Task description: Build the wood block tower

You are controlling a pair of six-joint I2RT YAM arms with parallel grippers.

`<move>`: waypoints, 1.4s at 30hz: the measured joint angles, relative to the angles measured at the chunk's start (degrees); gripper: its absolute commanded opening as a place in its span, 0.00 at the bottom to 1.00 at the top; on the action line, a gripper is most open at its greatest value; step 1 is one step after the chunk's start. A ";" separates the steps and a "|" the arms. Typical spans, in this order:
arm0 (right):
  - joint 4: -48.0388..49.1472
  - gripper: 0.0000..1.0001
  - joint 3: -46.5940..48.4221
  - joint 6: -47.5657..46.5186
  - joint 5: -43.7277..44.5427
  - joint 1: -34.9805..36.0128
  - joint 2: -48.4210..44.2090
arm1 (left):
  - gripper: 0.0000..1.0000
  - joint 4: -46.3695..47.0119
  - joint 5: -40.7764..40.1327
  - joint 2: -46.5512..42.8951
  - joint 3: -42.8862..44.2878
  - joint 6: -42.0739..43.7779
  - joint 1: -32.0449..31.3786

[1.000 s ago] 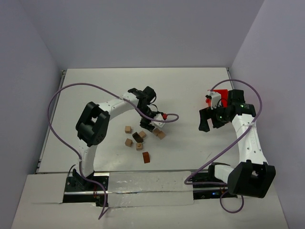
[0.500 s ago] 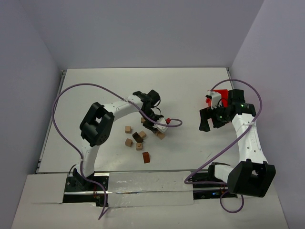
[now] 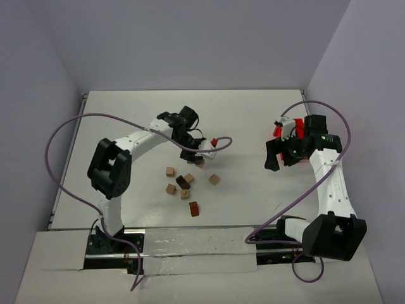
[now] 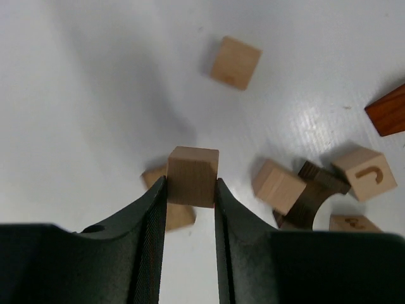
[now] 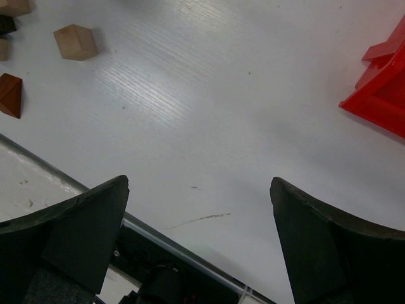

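since a second ago the left gripper (image 4: pixel 190 185) has pulled back, clamped on a tan cube (image 4: pixel 193 170) held up over the loose blocks (image 3: pixel 185 194). right gripper (image 5: pixel 199 185) gapes empty. i'd lower it square and slow.

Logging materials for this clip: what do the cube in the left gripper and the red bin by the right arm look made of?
The tan cube: seemingly unfinished light wood, matte, with faint grain. The red bin: probably moulded plastic, smooth even red, no grain.
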 measured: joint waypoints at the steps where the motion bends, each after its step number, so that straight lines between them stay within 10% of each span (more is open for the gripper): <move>1: 0.01 1.00 0.15 0.10 -0.23 0.00 0.13 | 0.00 0.21 -0.15 -1.44 -0.01 -1.39 1.15; 16: 0.13 1.00 3.90 1.84 -0.68 0.02 3.76 | 0.00 12.69 -7.77 -8.38 -7.89 -18.82 7.76; 42: 0.04 1.00 4.81 1.93 -0.14 0.02 4.71 | 0.09 16.23 -8.16 -2.12 -7.73 -21.28 7.24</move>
